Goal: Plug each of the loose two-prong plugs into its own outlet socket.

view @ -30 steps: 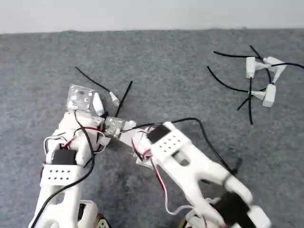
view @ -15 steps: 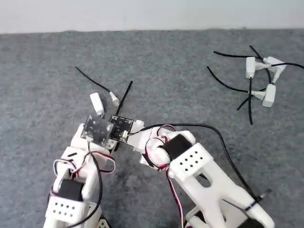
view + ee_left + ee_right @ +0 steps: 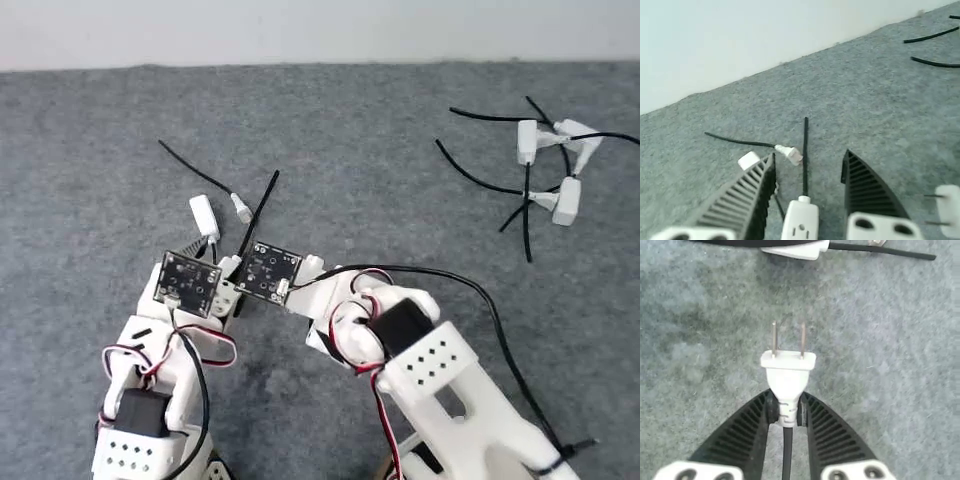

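A plug [image 3: 788,371] is gripped by the right fingers [image 3: 747,432], prongs forward for insertion; a socket [image 3: 800,220] is bracketed by the open left fingers [image 3: 865,190].

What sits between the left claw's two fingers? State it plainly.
A white outlet socket lies between the fingers of the open left claw, and its black cord runs out past the fingertips. The left wrist view shows this.

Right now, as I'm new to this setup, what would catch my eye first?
The white plug pinched in the right gripper, prongs pointing forward. Then the socket inside the open left gripper, and a tangle of cords and plugs at the mat's far right.
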Available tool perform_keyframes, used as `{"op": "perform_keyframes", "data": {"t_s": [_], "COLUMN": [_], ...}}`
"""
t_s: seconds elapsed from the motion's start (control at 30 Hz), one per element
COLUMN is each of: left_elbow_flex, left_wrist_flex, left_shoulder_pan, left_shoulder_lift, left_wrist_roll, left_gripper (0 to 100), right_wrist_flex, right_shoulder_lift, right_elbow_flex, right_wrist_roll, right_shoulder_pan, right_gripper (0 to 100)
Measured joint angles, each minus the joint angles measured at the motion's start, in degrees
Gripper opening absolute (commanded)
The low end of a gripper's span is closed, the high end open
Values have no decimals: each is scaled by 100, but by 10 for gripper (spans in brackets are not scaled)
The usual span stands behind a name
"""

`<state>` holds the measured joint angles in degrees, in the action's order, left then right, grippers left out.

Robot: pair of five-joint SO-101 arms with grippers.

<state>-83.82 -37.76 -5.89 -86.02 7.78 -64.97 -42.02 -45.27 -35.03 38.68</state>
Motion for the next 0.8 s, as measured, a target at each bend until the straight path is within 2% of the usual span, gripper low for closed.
{"op": "perform_keyframes", "data": {"t_s": [0.2,0.5,0.8], "left_elbow_flex": [0,0,9], "left_wrist_flex": [-79,-114,-818], "left_shoulder_pan": [-422,-633,-651], "left_shoulder_lift": [-18,-18,-510], "left_wrist_roll": [18,18,18], "left_gripper": [218,218,218], "right_wrist_flex": [0,0,0], "right_shoulder_lift": [-431,-510,-510], "right_elbow_flex": [-97,-97,-114], "right_wrist_roll": [0,0,0], "right_shoulder_pan": [0,0,0], "right_gripper": [8,8,8]}}
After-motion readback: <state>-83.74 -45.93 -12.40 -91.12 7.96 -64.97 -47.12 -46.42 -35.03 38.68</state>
